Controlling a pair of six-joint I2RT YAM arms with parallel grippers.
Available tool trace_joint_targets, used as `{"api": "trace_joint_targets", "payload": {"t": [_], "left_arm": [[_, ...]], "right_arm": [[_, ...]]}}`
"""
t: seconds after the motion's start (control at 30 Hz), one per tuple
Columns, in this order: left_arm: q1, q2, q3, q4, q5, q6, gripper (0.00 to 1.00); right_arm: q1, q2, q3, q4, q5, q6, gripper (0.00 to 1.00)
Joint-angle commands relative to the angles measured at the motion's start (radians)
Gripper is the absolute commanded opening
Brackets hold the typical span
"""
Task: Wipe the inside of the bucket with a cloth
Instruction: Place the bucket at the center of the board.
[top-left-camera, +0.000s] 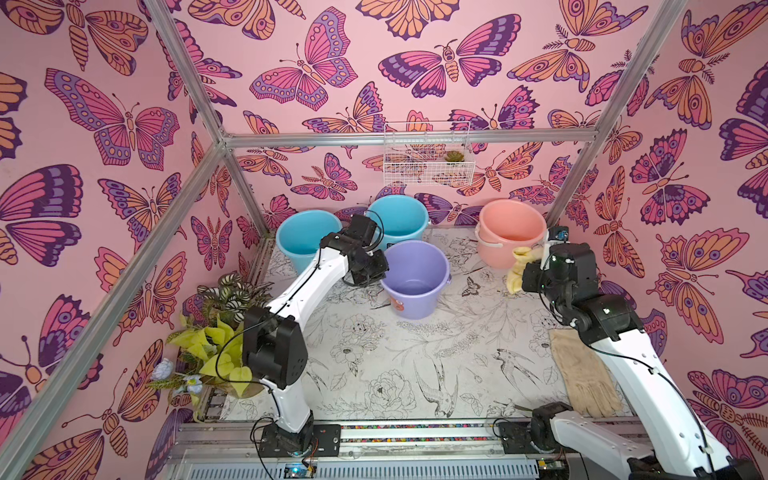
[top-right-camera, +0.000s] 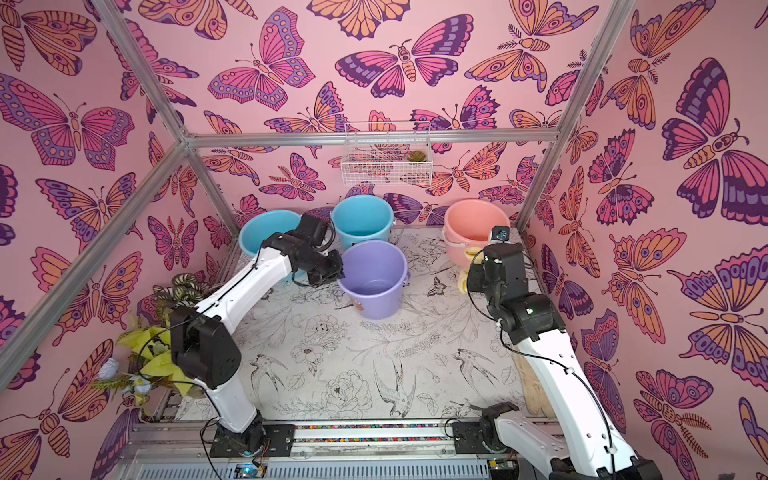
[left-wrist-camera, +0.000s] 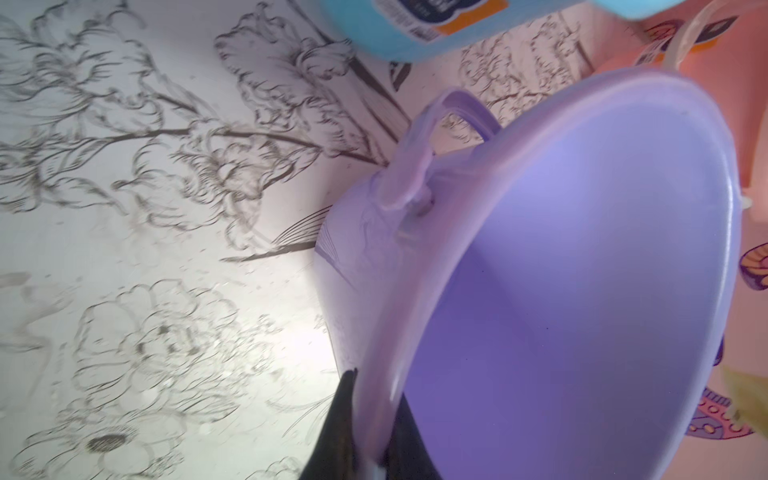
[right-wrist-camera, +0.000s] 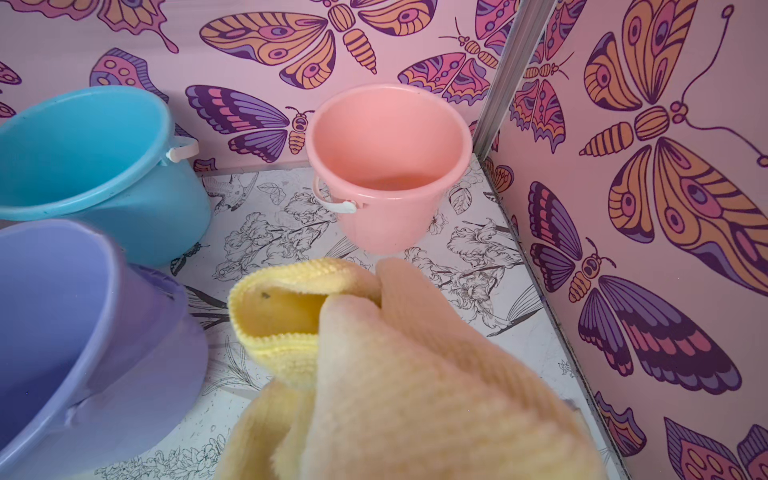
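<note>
The lavender bucket (top-left-camera: 415, 278) (top-right-camera: 372, 278) stands mid-table, its inside bare. My left gripper (top-left-camera: 376, 266) (left-wrist-camera: 372, 432) is shut on the bucket's left rim, with one black finger (left-wrist-camera: 345, 415) outside the wall and one inside. The bucket's inside (left-wrist-camera: 582, 270) fills much of the right half of the left wrist view. The pale-yellow cloth (top-left-camera: 519, 270) (top-right-camera: 467, 270) (right-wrist-camera: 374, 353) hangs bunched in the air to the right of the bucket, in front of the pink bucket. My right gripper (top-left-camera: 534, 270) is shut on the cloth, which hides its fingers in the right wrist view.
Two sky-blue buckets (top-left-camera: 305, 237) (top-left-camera: 401, 216) stand behind the lavender one. A salmon-pink bucket (top-left-camera: 511, 232) (right-wrist-camera: 386, 166) sits at the back right. A flat tan glove (top-left-camera: 582, 374) lies along the right wall, potted plants (top-left-camera: 216, 332) stand at the left, and a wire basket (top-left-camera: 428, 153) hangs on the back wall.
</note>
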Motion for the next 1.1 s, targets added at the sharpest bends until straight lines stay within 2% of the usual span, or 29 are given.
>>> {"api": "trace_joint_targets", "payload": {"t": [0.0, 0.2, 0.4, 0.57, 0.73, 0.8, 0.93, 1.07], "left_arm": [[-0.027, 0.078, 0.136, 0.052, -0.038, -0.076, 0.00], [-0.060, 0.287, 0.424, 0.052, -0.061, -0.126, 0.00], [-0.081, 0.456, 0.628, 0.049, -0.085, -0.179, 0.00], [-0.100, 0.533, 0.720, 0.049, -0.133, -0.203, 0.00], [-0.121, 0.568, 0.744, 0.052, -0.156, -0.224, 0.00], [-0.128, 0.574, 0.745, 0.054, -0.148, -0.228, 0.03], [-0.142, 0.570, 0.745, 0.058, -0.138, -0.224, 0.21], [-0.152, 0.566, 0.745, 0.062, -0.114, -0.220, 0.30]], "right_arm": [[-0.009, -0.014, 0.037, -0.008, -0.023, -0.009, 0.00], [-0.012, -0.010, 0.060, -0.011, -0.028, -0.012, 0.00], [-0.016, -0.011, 0.060, -0.009, -0.026, -0.018, 0.00], [-0.019, -0.016, 0.054, -0.009, -0.034, -0.018, 0.00], [-0.021, -0.023, 0.046, -0.009, -0.044, -0.018, 0.00], [-0.023, -0.028, 0.042, -0.010, -0.044, -0.017, 0.00], [-0.024, -0.038, 0.032, -0.009, -0.047, -0.013, 0.00], [-0.024, -0.040, 0.031, -0.013, -0.050, -0.012, 0.00]]}}
